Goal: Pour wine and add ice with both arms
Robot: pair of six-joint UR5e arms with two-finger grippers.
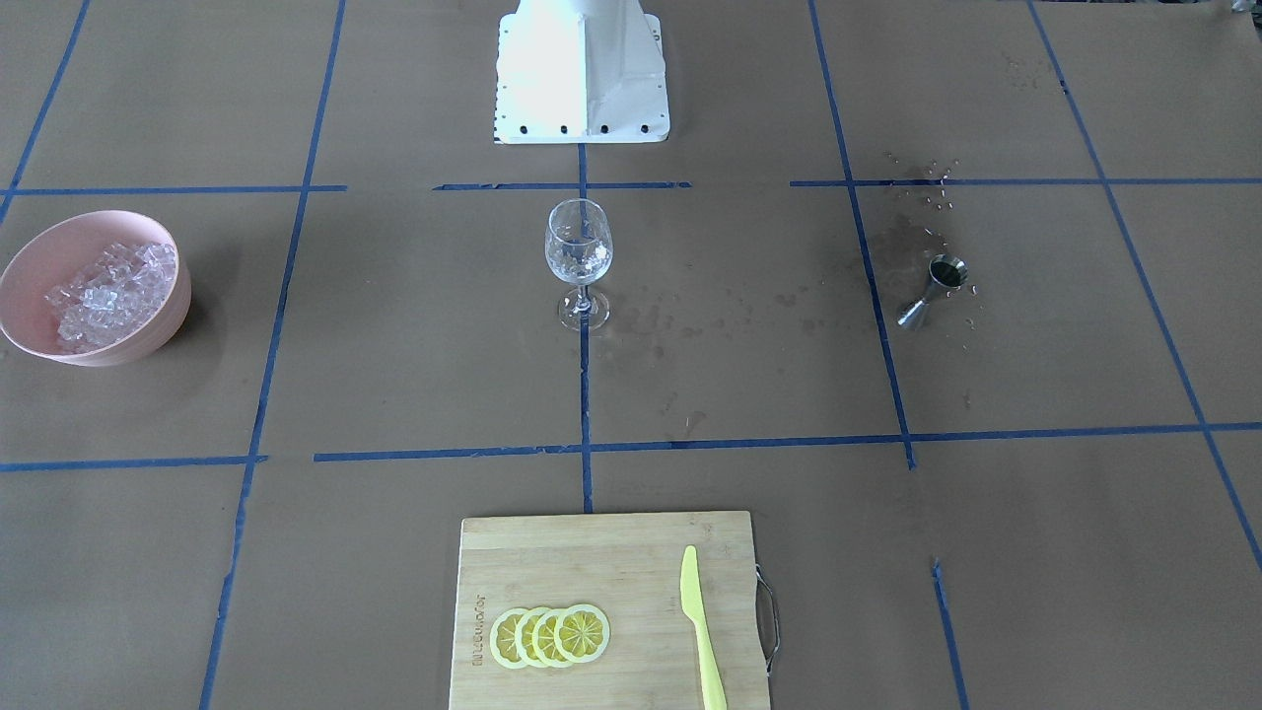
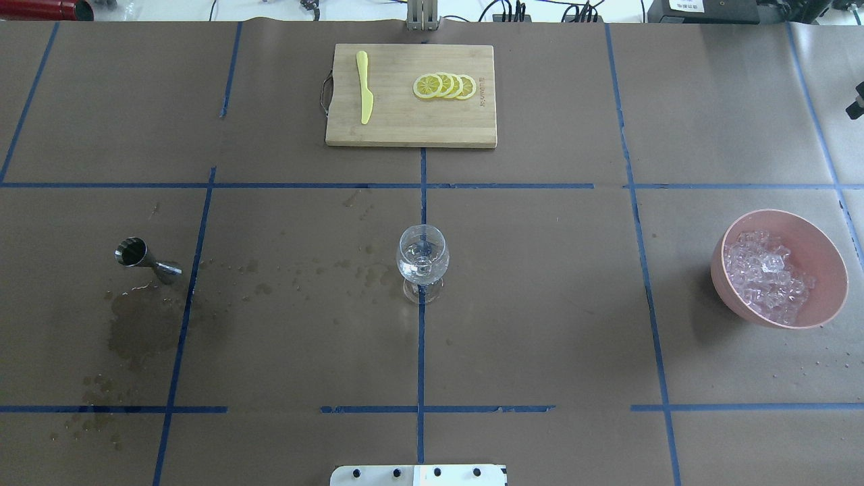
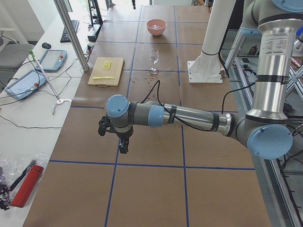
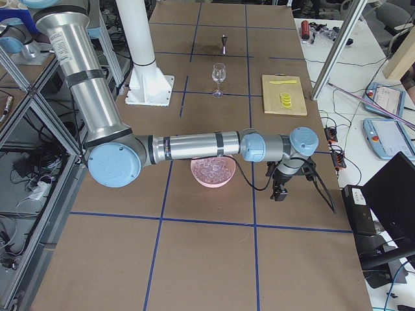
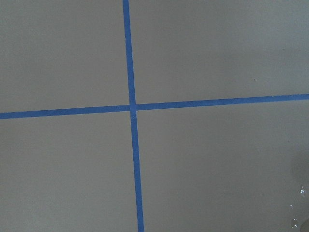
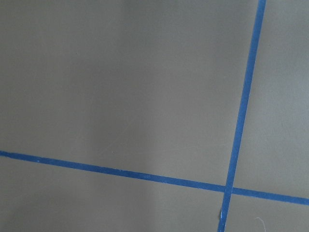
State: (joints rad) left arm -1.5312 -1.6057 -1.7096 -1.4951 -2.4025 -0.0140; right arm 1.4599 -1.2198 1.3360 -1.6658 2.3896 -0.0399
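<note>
A clear stemmed glass [image 1: 579, 258] stands at the table's middle [image 2: 422, 260]. Something clear sits in its bowl; I cannot tell liquid from ice. The ice [image 1: 110, 286] fills a pink bowl [image 2: 833, 270] on the robot's right. Dark wet marks of wine [image 2: 138, 327] stain the paper beside a steel jigger [image 2: 144, 258] on the robot's left. My left gripper [image 3: 122, 145] hangs over bare paper at the table's left end. My right gripper [image 4: 280, 192] hangs over paper beyond the bowl. I cannot tell whether either is open or shut.
A bamboo cutting board [image 2: 405, 125] with lemon slices [image 2: 444, 86] and a yellow knife [image 2: 364, 86] lies at the far side. The white pedestal [image 1: 582, 99] stands at the robot's edge. Both wrist views show only brown paper and blue tape.
</note>
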